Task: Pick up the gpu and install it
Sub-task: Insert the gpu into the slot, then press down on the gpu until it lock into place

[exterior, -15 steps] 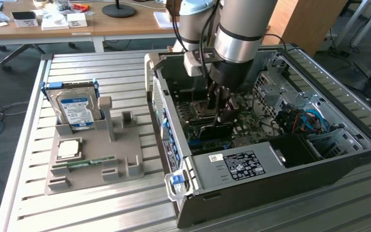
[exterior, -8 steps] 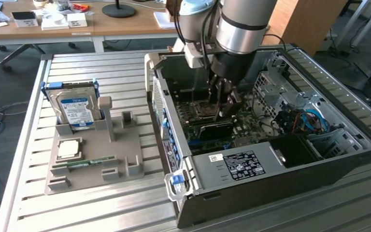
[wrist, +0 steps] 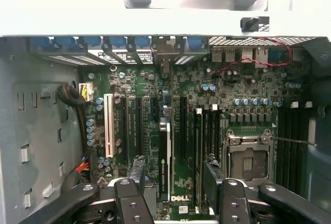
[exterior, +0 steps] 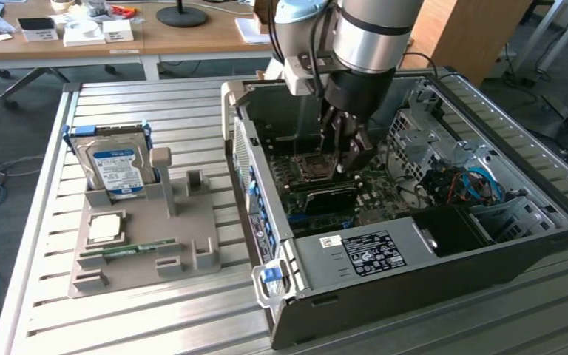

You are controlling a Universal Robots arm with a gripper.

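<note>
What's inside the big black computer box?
Inside the computer case lies a green motherboard with an empty silver processor socket and the gpu standing in a slot, below the open gripper fingers. The power supply covers whatever lies beneath it.

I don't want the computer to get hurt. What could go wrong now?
The open hand hovers above the gpu standing in its slot; lifting crookedly might snag the card. Its fingers are still well above the motherboard but could scrape parts if lowered. The card may not be fully seated.

gpu (wrist: 164, 164) | black-shrouded card | standing on edge | seated in motherboard slot
</note>
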